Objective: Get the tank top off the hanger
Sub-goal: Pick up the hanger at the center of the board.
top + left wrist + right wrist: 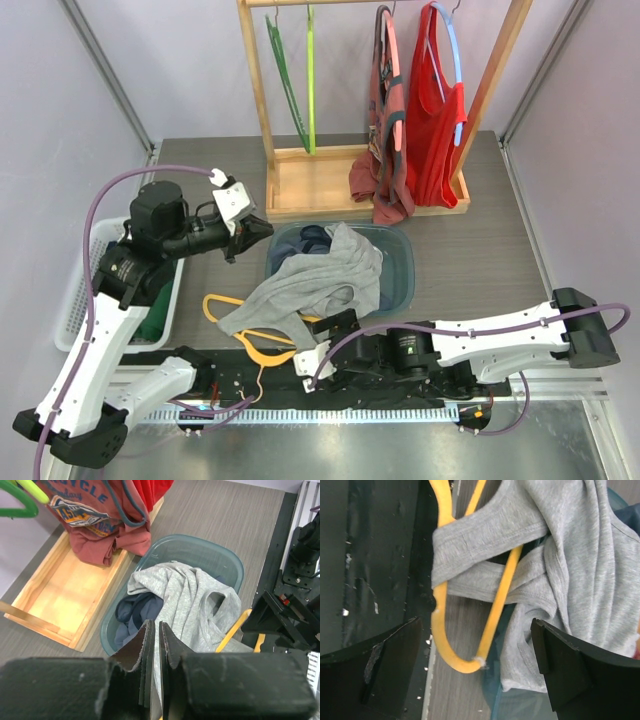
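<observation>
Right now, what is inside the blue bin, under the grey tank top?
A dark blue garment shows in the bin, partly under the grey tank top. The top covers the rest, so anything else there is hidden.

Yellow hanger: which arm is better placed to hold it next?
Right. The right fingers stand open on both sides of the yellow hanger, which runs through a strap of the gray tank top. The left fingers are nearly shut and face the bin.

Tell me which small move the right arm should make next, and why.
Probably close the right gripper on the yellow hanger: the open jaws sit either side of its end, and a strap of the grey tank top is looped over it.
</observation>
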